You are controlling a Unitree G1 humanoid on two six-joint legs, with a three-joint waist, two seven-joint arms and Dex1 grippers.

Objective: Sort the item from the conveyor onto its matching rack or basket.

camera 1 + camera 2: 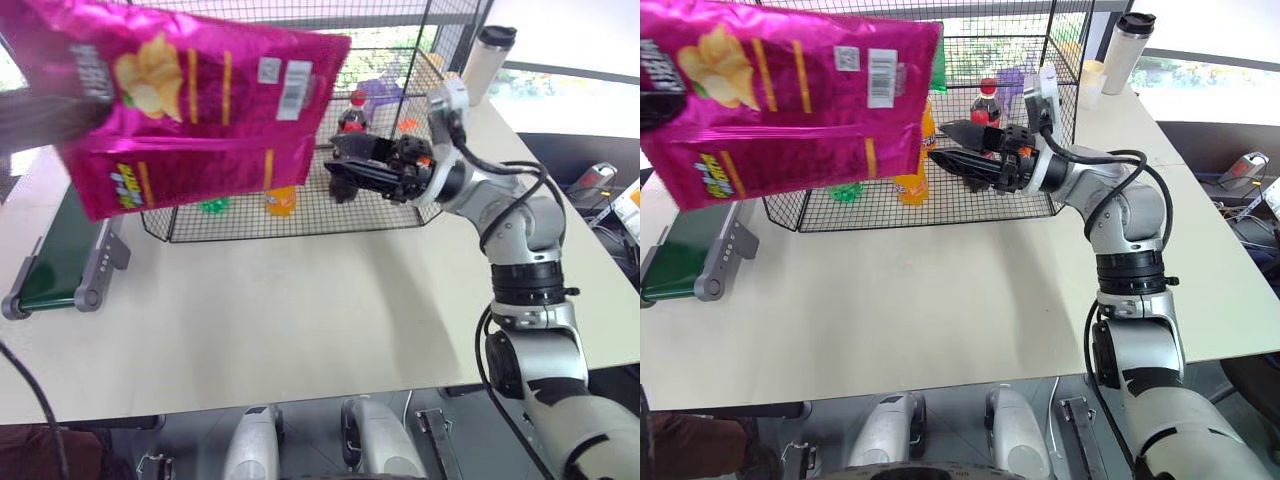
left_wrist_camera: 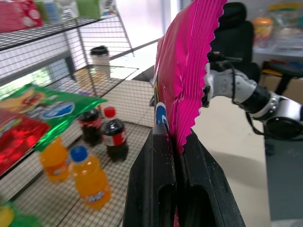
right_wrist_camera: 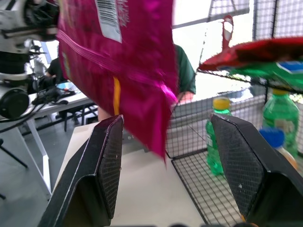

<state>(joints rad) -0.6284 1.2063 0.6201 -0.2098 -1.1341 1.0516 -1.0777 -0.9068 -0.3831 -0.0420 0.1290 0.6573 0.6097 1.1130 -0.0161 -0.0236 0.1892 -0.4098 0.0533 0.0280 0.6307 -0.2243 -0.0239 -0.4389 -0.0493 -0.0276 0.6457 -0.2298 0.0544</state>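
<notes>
Left gripper (image 2: 176,156) pinched closed; right gripper (image 3: 165,165) part open, level.

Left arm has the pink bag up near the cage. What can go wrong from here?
1. The left gripper pinches the large magenta-pink crisp bag only at one serrated edge; the hanging bag may swing or slip out.
2. The open right gripper sits just beside the bag's corner, so they may collide.
3. The black wire cage's upper shelf already carries red and green crisp bags; the bag may snag there.
</notes>
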